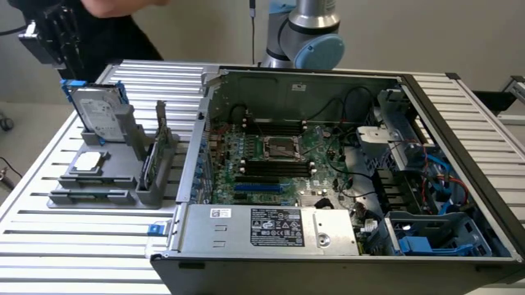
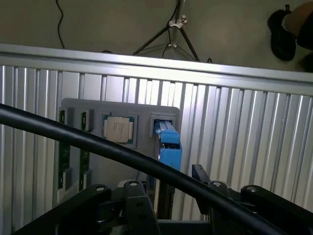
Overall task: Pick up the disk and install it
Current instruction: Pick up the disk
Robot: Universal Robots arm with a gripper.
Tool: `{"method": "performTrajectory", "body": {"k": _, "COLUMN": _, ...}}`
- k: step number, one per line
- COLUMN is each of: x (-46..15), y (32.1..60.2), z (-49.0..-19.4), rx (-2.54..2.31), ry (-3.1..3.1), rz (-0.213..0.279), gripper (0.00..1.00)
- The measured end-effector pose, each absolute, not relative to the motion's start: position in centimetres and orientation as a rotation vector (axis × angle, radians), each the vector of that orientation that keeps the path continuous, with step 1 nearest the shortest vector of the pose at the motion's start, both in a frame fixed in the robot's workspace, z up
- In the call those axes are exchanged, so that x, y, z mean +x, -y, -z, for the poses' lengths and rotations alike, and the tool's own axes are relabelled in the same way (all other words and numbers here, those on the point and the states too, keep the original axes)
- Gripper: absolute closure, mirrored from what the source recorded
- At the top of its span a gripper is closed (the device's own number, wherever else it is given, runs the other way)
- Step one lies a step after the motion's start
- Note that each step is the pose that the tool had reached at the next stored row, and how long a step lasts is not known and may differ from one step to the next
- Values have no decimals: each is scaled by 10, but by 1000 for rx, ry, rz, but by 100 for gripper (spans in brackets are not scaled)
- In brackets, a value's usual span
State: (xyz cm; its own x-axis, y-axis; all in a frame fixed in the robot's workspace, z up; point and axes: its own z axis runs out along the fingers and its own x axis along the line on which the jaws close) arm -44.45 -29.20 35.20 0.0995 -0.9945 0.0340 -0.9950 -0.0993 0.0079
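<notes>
The disk [image 1: 100, 112] stands upright in a slot of the grey holder tray [image 1: 98, 193] on the slatted table, at the exterior view's left. It is silver with a white label, framed by a blue carrier. My black gripper [image 1: 58, 54] hangs above and a little to the left of it, apart from it. In the wrist view I look down on the disk's blue top edge [image 2: 169, 143]. The gripper [image 2: 168, 208] is open, with one finger [image 2: 133, 208] on each side and nothing held.
An open computer case [image 1: 190, 161] fills the middle and right, with a motherboard [image 1: 279, 163], a grey labelled box [image 1: 275, 227] and a blue drive bay [image 1: 426, 236]. The tray also holds a square chip [image 1: 86, 161] and upright cards [image 1: 156, 153]. A person [image 1: 115, 24] stands behind the gripper.
</notes>
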Motion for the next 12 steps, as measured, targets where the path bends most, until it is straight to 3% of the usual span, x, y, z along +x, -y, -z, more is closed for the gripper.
{"method": "performTrajectory", "body": {"k": 12, "x": -444, "y": 292, "z": -333, "rx": 2312, "ry": 2082, "rz": -29, "gripper": 52}}
